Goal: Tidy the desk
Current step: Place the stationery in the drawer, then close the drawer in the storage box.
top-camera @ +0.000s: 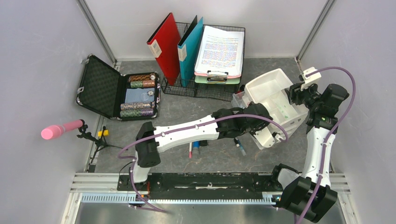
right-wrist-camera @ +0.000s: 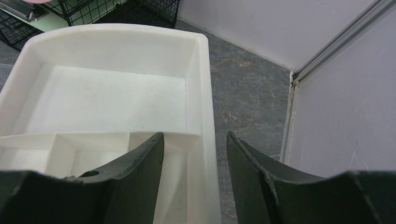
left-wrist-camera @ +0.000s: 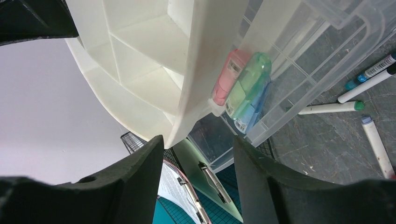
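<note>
We see the tabletop (top-camera: 187, 112) stretching dark and mottled between the pale walls. It carries everything here, and loose markers (left-wrist-camera: 327, 108) lie scattered on its near part. In our judgement the sorting is only partly done.

Both arms meet at the white tray (top-camera: 273, 100), which is the top of a level drawer unit at the right, with a clear drawer pulled out. The unit looks to us to be at rest rather than being carried or set down.

The left claw (left-wrist-camera: 198, 140) is spread. A corner of the tray's rim sits between its fingers, close to one and with open space before the other, so it pinches nothing.

The right claw (right-wrist-camera: 195, 135) straddles the tray's right wall from above, a sensible place to steady or lift it. We cannot tell whether its fingers press on that wall or merely bracket it.

Highlighters (left-wrist-camera: 247, 84) in pink, green and blue lie packed together inside the clear drawer, kept there so that they do not roll.

At the back a wire rack (top-camera: 187, 86) holds folders upright and clipboards flat. An open black case (top-camera: 116, 91) lies well apart at the left.

Next, we think the clear drawer needs to be pushed shut.
</note>
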